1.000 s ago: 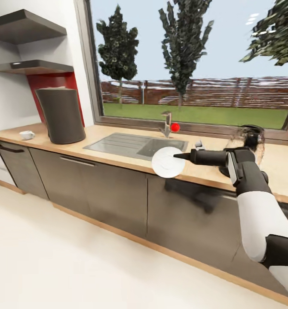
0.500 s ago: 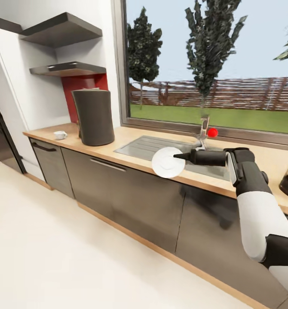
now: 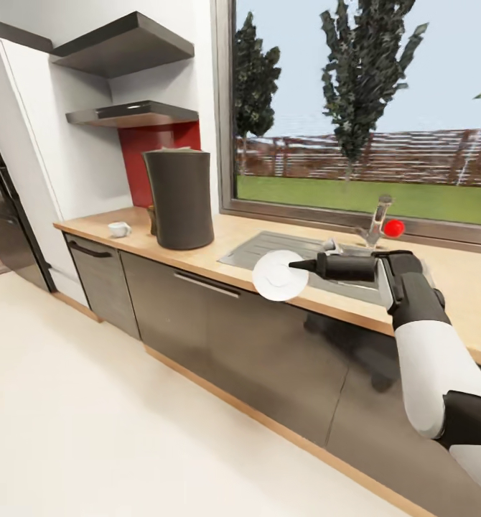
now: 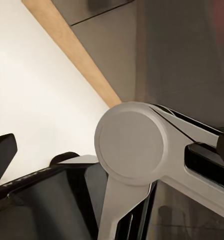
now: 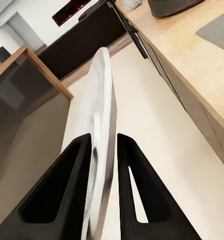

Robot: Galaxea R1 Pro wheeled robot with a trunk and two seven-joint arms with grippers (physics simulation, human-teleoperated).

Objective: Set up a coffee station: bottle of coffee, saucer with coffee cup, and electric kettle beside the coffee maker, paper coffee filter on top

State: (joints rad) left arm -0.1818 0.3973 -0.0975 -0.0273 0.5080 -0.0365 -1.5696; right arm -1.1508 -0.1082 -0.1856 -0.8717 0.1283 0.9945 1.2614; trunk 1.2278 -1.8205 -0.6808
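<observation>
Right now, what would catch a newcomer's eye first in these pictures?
The white saucer, pinched on edge in the right end effector and held out in front of the kitchen countertop by the sink. Next, the tall dark coffee maker at the counter's left end, with the small white coffee cup beside it.

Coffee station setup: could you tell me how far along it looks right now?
Done: the coffee maker stands on the kitchen countertop, the coffee cup beside it. In hand: the right gripper grips the saucer on edge. Left: set the saucer down, cup onto it; bottle on the counter, partly hidden by the coffee maker; kettle unseen.
</observation>
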